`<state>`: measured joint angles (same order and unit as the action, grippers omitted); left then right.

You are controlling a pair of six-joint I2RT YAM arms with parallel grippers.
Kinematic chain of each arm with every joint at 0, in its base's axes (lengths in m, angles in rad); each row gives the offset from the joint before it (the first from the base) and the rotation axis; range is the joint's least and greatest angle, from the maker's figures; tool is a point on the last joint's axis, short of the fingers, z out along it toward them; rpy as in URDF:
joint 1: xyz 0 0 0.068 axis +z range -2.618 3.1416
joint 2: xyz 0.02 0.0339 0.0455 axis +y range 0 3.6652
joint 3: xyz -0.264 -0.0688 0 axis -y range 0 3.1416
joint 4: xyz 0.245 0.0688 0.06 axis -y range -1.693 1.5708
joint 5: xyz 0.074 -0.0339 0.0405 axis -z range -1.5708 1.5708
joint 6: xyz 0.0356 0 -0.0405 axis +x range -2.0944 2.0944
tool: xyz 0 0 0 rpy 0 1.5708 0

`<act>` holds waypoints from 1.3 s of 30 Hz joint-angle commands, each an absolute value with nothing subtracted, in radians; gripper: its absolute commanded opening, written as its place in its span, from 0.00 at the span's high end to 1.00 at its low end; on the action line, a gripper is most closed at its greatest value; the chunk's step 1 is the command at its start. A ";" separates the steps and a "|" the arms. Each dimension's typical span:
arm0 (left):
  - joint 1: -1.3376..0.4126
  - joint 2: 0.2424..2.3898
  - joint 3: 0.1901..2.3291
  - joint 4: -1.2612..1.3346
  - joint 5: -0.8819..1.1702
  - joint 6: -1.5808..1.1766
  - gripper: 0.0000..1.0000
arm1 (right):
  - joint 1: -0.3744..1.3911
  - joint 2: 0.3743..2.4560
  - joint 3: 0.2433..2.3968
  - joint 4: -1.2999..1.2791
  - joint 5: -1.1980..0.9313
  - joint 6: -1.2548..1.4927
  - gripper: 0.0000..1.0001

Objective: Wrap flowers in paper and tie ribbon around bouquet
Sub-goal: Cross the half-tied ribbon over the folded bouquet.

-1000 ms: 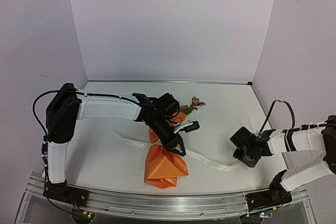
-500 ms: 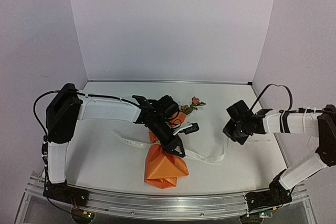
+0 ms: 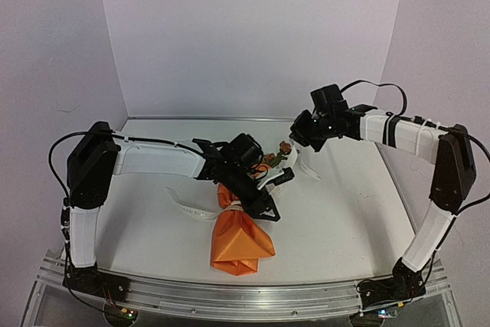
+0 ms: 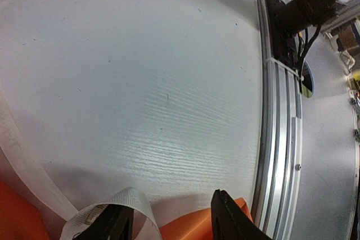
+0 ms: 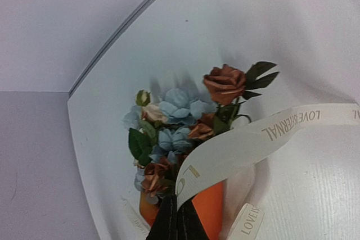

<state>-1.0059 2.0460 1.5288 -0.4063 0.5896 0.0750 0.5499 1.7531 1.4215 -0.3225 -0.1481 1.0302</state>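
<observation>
Above bouquet [image 3: 241, 243], ribbon [image 5: 270, 130] pinched in R hand [image 5: 178, 218]

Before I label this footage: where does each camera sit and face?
Top external: above and behind the bases, looking down on the table; both arms, left gripper at the bouquet, right gripper beyond it.
Left wrist: low over the table, facing the near rail; own open fingers at bottom.
Right wrist: raised, looking down on the flowers; own shut fingers pinch the ribbon.
Shared: ribbon and orange paper, in all three.
</observation>
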 commanded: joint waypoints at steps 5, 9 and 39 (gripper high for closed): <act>-0.994 1.999 1.512 -0.296 0.635 0.087 0.45 | 0.548 1.826 1.513 -0.353 -0.367 0.961 1.00; -1.006 2.047 1.576 -0.377 0.717 0.112 0.57 | 0.548 1.838 1.544 -0.378 -0.389 0.926 1.00; -0.985 1.900 1.458 -0.274 0.562 0.023 0.29 | 0.573 1.811 1.514 -0.403 -0.477 0.842 1.00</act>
<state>-1.0089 2.0121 1.4813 -0.3441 0.5461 0.0426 0.5644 1.8603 1.5205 -0.4091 -0.4560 0.8830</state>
